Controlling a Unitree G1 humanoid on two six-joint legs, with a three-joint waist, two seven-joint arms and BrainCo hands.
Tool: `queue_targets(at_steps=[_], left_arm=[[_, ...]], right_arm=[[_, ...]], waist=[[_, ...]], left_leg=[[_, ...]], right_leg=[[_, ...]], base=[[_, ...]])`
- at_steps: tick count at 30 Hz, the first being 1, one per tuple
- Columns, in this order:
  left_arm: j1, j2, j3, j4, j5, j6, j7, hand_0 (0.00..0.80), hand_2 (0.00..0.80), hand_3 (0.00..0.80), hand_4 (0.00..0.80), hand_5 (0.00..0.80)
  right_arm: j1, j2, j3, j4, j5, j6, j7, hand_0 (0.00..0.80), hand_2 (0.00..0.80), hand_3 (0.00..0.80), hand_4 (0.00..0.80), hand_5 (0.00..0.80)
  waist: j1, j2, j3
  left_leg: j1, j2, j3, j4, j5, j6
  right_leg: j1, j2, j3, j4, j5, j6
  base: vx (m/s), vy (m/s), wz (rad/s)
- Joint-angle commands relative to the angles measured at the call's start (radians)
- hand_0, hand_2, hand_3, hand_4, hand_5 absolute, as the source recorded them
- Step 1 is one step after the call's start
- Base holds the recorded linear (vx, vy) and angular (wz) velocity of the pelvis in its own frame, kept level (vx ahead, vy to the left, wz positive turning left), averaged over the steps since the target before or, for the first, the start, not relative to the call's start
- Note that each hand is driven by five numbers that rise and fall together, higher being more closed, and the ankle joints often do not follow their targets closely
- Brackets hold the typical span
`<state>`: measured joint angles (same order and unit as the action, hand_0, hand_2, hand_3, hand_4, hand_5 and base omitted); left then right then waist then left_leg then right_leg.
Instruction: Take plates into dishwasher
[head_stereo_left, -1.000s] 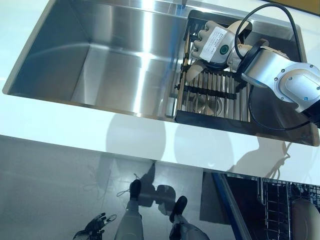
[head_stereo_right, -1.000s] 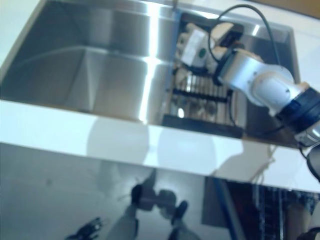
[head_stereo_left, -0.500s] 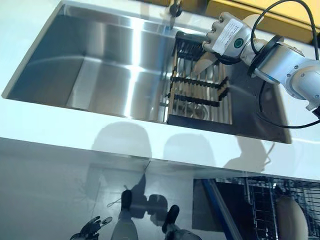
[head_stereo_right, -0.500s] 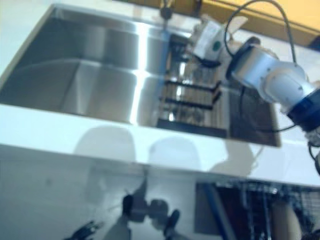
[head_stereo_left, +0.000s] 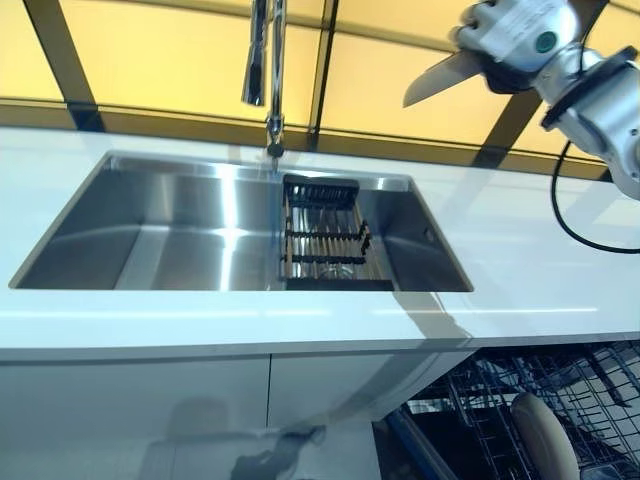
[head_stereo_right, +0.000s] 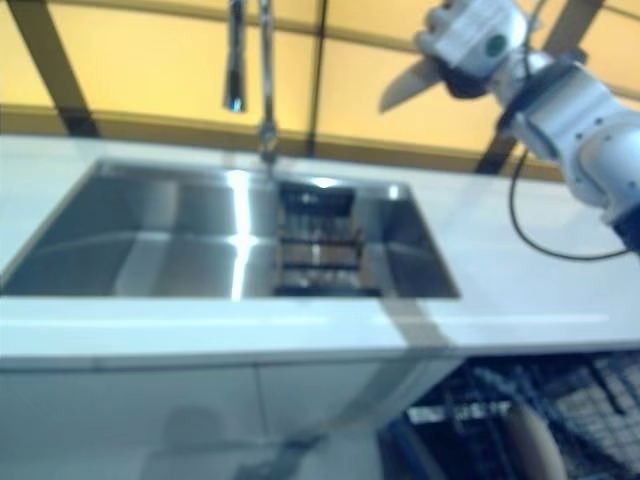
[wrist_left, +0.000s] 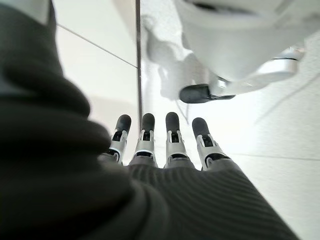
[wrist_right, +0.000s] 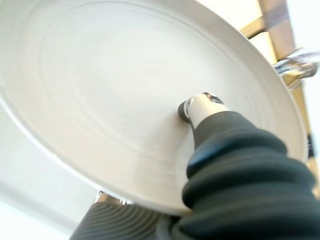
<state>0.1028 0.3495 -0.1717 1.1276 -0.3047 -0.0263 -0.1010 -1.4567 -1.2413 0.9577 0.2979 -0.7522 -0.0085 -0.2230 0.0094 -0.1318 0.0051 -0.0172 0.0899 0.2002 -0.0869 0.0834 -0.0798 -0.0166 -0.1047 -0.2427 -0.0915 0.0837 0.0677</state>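
Note:
My right hand (head_stereo_left: 512, 26) is up at the top right, well above the counter, shut on a pale plate (head_stereo_left: 440, 80) that sticks out to its left, edge-on. In the right wrist view the plate (wrist_right: 115, 85) fills the picture, with the thumb (wrist_right: 202, 107) pressed on its face. A black dish rack (head_stereo_left: 325, 240) sits in the right part of the steel sink (head_stereo_left: 150, 235). The open dishwasher's wire rack (head_stereo_left: 480, 395) shows at the bottom right, with another pale plate (head_stereo_left: 543, 440) standing in it. My left hand (wrist_left: 165, 147) shows only in its wrist view, fingers straight, hanging over the floor.
A tall steel faucet (head_stereo_left: 266, 70) rises behind the sink's middle. The white counter (head_stereo_left: 530, 250) runs all round the sink, with yellow panels behind it. White cabinet fronts (head_stereo_left: 140, 410) lie below the counter, left of the dishwasher.
My right hand has lifted the plate out of the sink's dish rack and up above the counter. The camera has tilted up, so the whole scene has shifted.

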Motion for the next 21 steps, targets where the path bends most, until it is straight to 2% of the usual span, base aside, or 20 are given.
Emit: queue_targets(at_steps=[1,8,15,21], left_arm=[[-0.066,0.011,-0.025,0.064,0.047,-0.007,-0.039,0.0,0.0,0.0,0.0,0.0],[-0.056,0.018,-0.042,0.062,0.077,0.003,-0.073,0.0,0.0,0.0,0.0,0.0],[-0.065,0.02,-0.04,0.08,0.084,0.017,-0.093,0.0,0.0,0.0,0.0,0.0],[-0.068,0.012,-0.037,0.089,0.083,0.015,-0.098,0.0,0.0,0.0,0.0,0.0]], right_arm=[[-0.016,-0.102,-0.071,0.102,0.13,0.109,-0.033,0.8,0.8,0.8,0.8,0.8],[0.179,-0.183,-0.252,0.177,0.327,0.147,-0.026,0.8,0.8,0.8,0.8,0.8],[0.458,-0.215,-0.497,0.292,0.454,0.094,-0.007,0.8,0.8,0.8,0.8,0.8],[0.658,-0.229,-0.682,0.331,0.585,0.086,0.033,0.8,0.8,0.8,0.8,0.8]], waist=[[0.001,0.006,-0.013],[-0.047,0.026,-0.022],[-0.101,0.04,-0.023],[-0.143,0.046,-0.021]], left_leg=[[0.09,-0.02,0.04,0.0,-0.136,0.036],[0.134,-0.014,0.082,0.0,-0.152,0.04],[0.161,-0.002,0.129,0.0,-0.157,0.038],[0.177,0.009,0.151,0.0,-0.167,0.031]], right_leg=[[0.053,0.018,0.016,0.004,-0.068,0.077],[0.067,0.028,0.071,0.004,-0.067,0.079],[0.068,0.04,0.118,0.004,-0.063,0.073],[0.069,0.051,0.147,0.004,-0.064,0.073]], base=[[0.045,-0.037,-0.35],[0.038,-0.045,-0.25],[0.02,-0.054,-0.24],[0.034,-0.045,-0.14]])
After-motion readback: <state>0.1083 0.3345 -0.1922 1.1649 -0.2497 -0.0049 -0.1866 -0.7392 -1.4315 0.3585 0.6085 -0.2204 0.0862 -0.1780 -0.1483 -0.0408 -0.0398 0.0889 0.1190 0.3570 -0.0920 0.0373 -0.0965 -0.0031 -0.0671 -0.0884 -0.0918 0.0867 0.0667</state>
